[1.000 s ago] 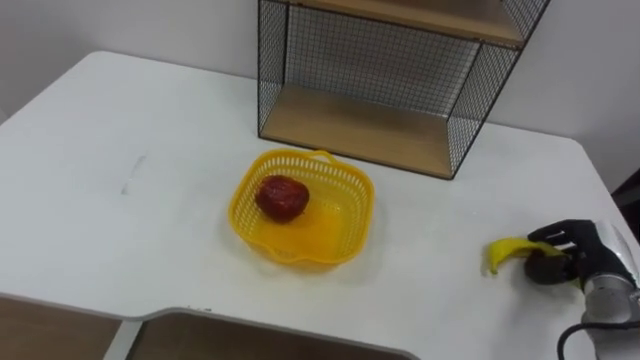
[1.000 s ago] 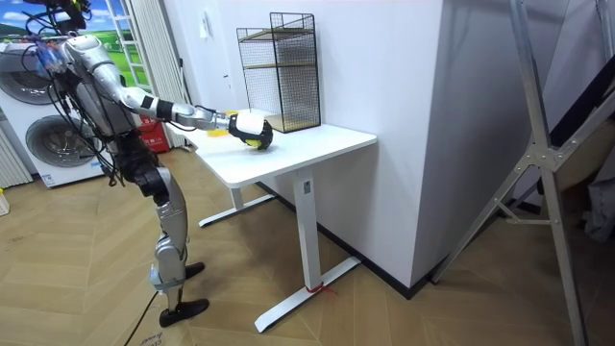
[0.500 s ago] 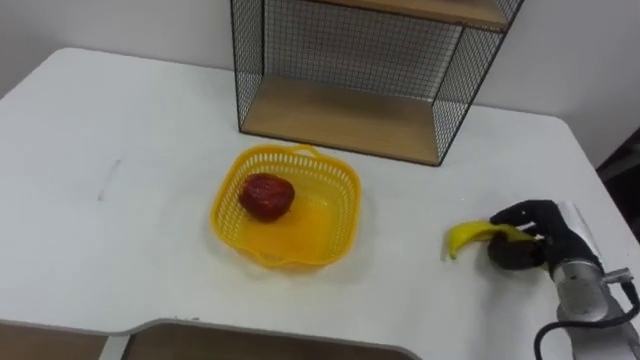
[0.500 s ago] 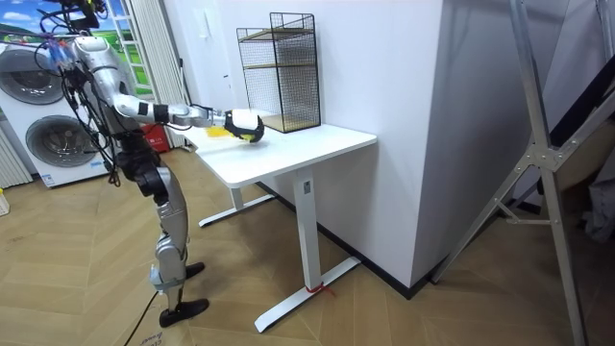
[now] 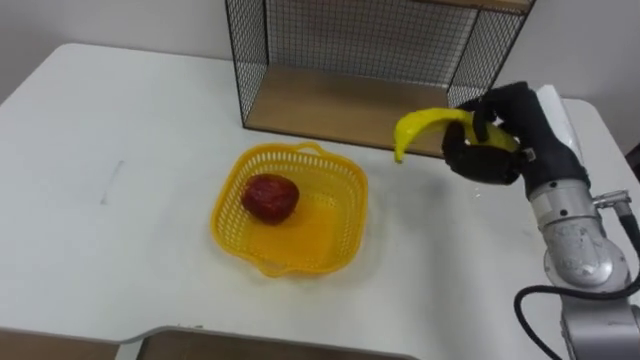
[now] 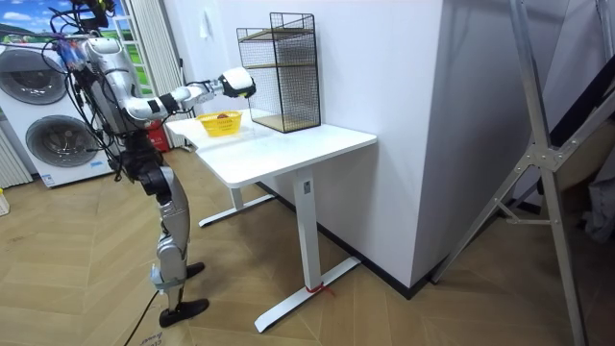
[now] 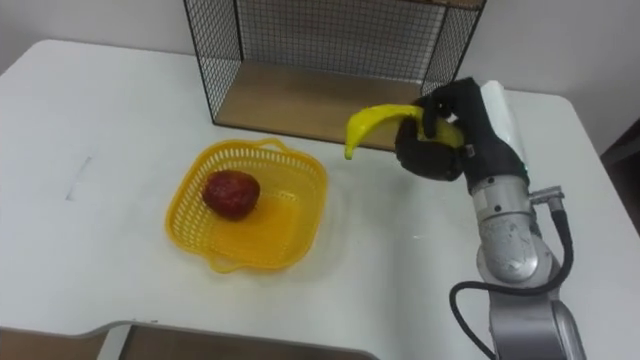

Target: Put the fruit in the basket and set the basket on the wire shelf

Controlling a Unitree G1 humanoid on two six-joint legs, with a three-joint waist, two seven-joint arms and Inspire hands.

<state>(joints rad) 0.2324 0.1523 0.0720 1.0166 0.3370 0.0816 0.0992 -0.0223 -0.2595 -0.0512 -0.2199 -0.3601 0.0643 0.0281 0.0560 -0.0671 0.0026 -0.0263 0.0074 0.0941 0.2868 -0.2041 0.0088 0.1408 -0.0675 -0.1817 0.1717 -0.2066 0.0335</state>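
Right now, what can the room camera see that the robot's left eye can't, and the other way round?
The room view takes in the washing machines, the wooden floor and the table's legs. The left eye view looks down into the yellow basket at the red fruit, and shows the right hand curled round the banana. Both show the white table, the basket, the wire shelf and the raised hand.

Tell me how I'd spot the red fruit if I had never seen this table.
On the white table, in front of the black wire shelf, sits a yellow basket. The red fruit lies inside it, on its left side. It is round and dark red, unlike the curved yellow banana held up in the robot's right hand.
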